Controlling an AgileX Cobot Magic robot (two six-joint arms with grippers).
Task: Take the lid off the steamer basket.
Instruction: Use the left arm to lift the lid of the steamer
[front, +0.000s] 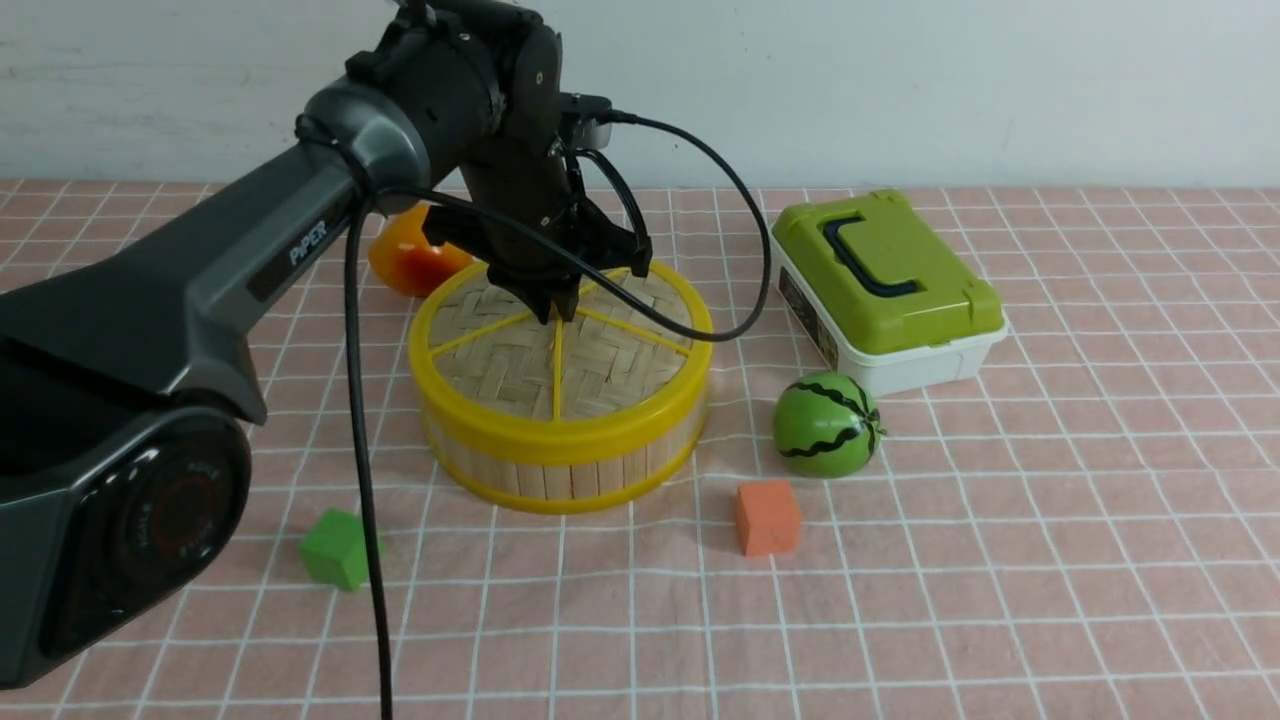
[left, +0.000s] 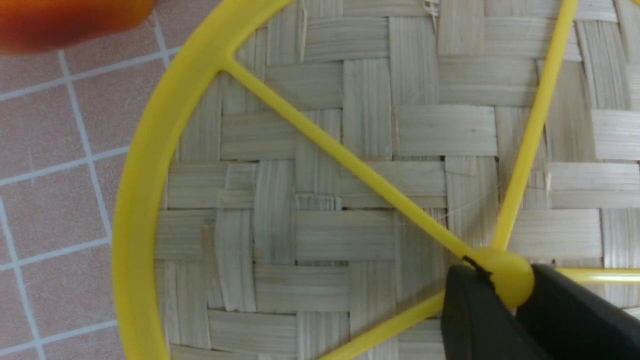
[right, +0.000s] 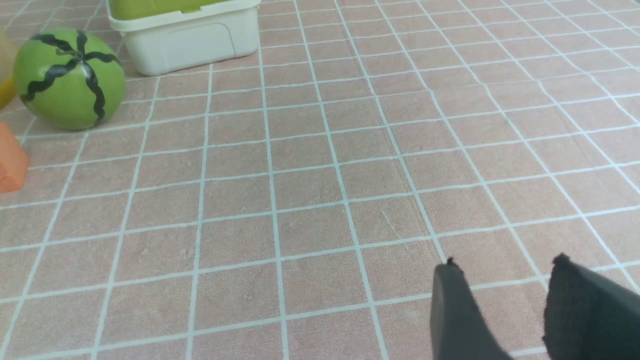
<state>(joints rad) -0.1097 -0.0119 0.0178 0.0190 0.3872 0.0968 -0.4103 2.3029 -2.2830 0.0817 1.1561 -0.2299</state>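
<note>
At the left front of the pink-checked worktop sits a small green cube, partly crossed by a black cable. Behind it the left arm reaches in over the worktop, and an orange-and-yellow fruit lies on the far side of it, just beside the steamer basket. The basket stands upright near the middle of the worktop, and the lid lies flat in its yellow top rim, fully seated. The left claw points down at a slant at the lid's middle. In the left wrist view its two black fingers stand narrowly apart with the yellow knob between them, each touching a side of it, so the claw grips the lid by its knob. To the right of the basket an orange cube sits toward the front, with a green striped toy watermelon just behind it. Farther back and right stands a white box with its green cover shut. The right claw shows only in its own wrist view: it hangs over bare worktop, well apart from the watermelon, with a clear gap between its fingers and nothing in them.
</note>
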